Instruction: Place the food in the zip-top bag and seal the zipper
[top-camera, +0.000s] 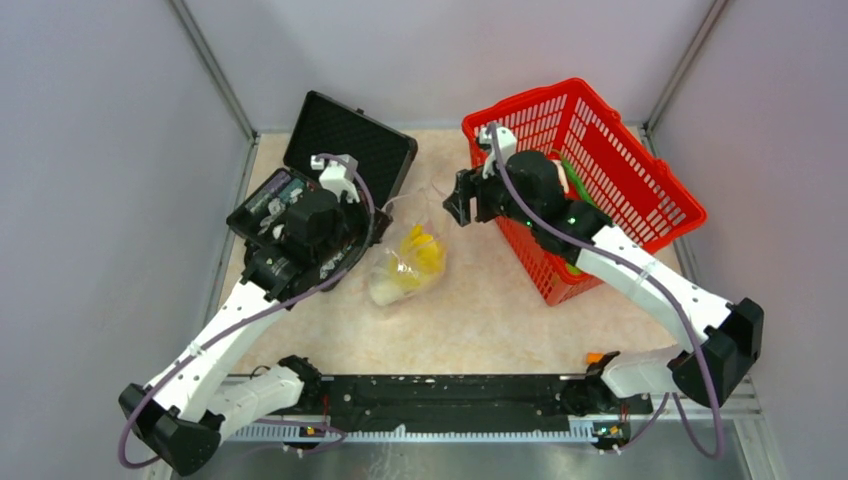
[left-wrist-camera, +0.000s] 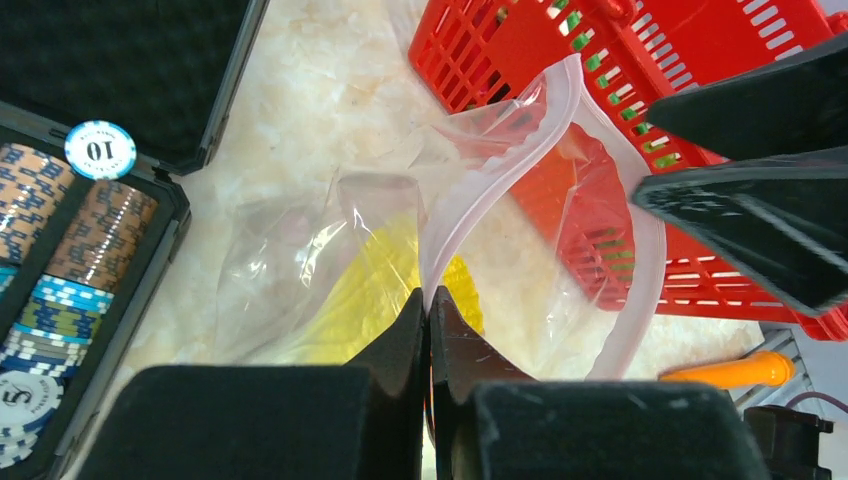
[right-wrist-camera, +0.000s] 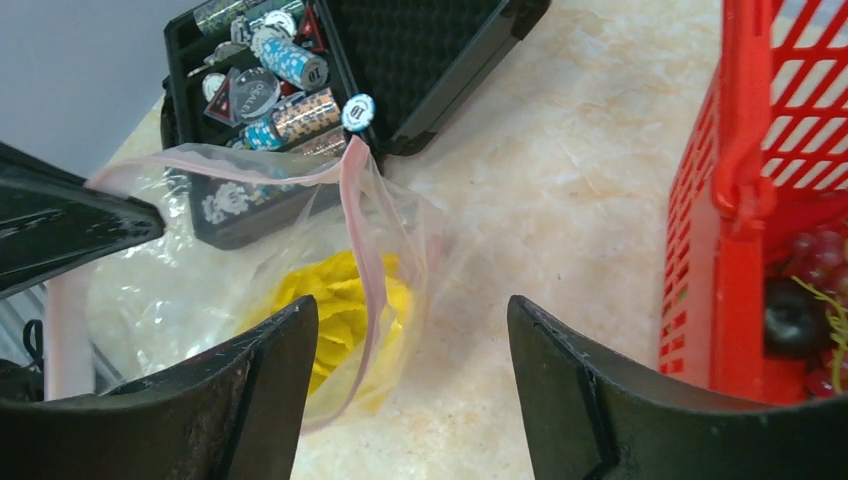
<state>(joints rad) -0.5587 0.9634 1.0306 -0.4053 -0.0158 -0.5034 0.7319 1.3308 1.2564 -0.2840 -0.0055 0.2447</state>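
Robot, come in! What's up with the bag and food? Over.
Left gripper jaws shut on zipper, holding zip-top bag open. Right gripper jaws open, empty, beside bag. Yellow leafy bunch in bag; grapes in red basket.

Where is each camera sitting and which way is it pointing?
Top external: above and behind the bases, looking down; both arms show.
Left wrist: faces across the zip-top bag toward the red basket; left gripper shut on the zipper.
Right wrist: faces over the bag toward the black case; right gripper open.
Shared: both wrist views show the yellow leafy bunch bagged.
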